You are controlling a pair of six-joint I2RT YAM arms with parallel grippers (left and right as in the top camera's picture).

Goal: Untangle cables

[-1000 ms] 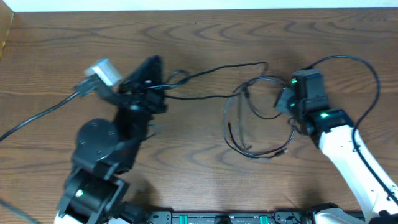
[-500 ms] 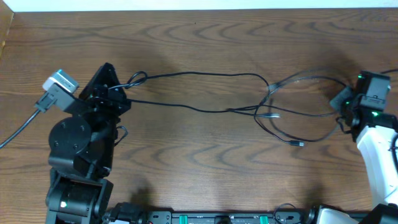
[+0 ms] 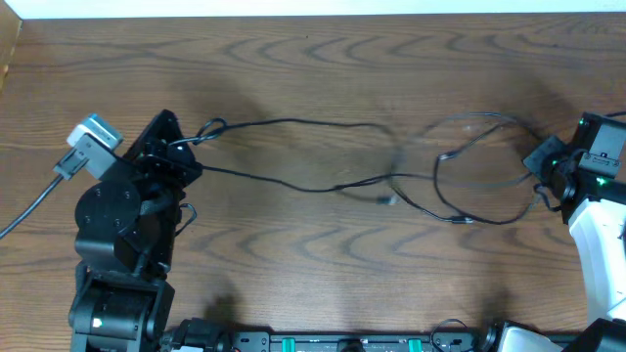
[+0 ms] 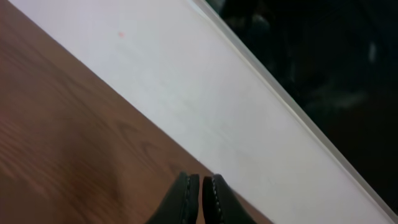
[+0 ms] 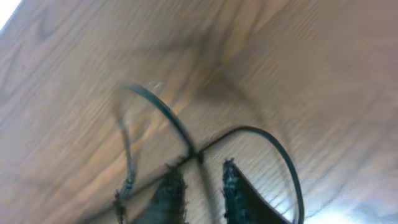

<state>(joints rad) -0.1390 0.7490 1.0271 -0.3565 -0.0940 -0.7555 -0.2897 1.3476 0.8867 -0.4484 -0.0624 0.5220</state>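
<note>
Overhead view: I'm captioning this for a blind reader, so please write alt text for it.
Thin black cables stretch across a wooden table between two robot arms. They run from the left pincer, which is closed on them, to loose overlapping loops that reach the right pincer near the table's right edge.

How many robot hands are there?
2. The left hand sits at the left of the table, shut on the black cables; the right hand sits at the far right, open by their loops.
</note>
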